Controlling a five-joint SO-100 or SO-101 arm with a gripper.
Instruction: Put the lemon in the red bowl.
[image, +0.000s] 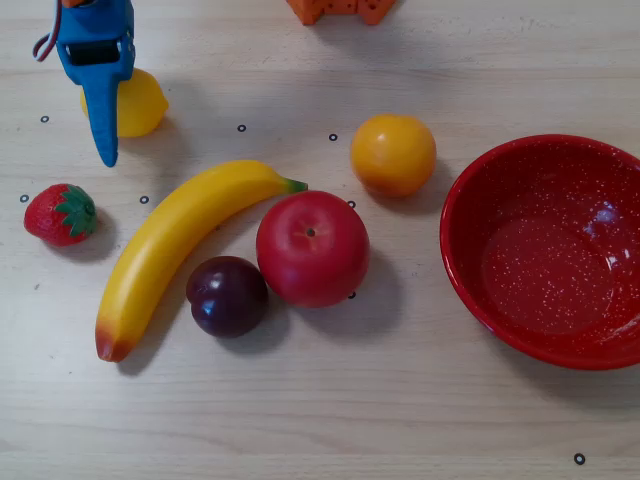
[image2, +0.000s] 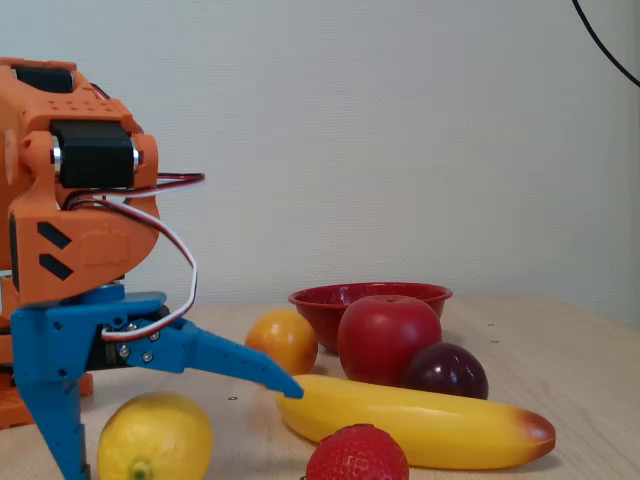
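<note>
The lemon (image: 140, 100) lies at the table's top left in the overhead view, and at the lower left in the fixed view (image2: 155, 438). My blue gripper (image: 100, 110) hangs over its left part. In the fixed view the gripper (image2: 185, 430) is open wide: one finger (image2: 55, 430) points straight down left of the lemon, the other (image2: 240, 362) slants out to the right above it. Nothing is held. The red bowl (image: 470, 260) stands empty at the right edge of the overhead view, and behind the fruit in the fixed view (image2: 330, 298).
A banana (image: 170, 250), a red apple (image: 312, 248), a dark plum (image: 228, 296) and an orange fruit (image: 393, 153) lie between lemon and bowl. A strawberry (image: 62, 213) sits at the left. The arm's orange base (image: 340, 10) is at the top edge.
</note>
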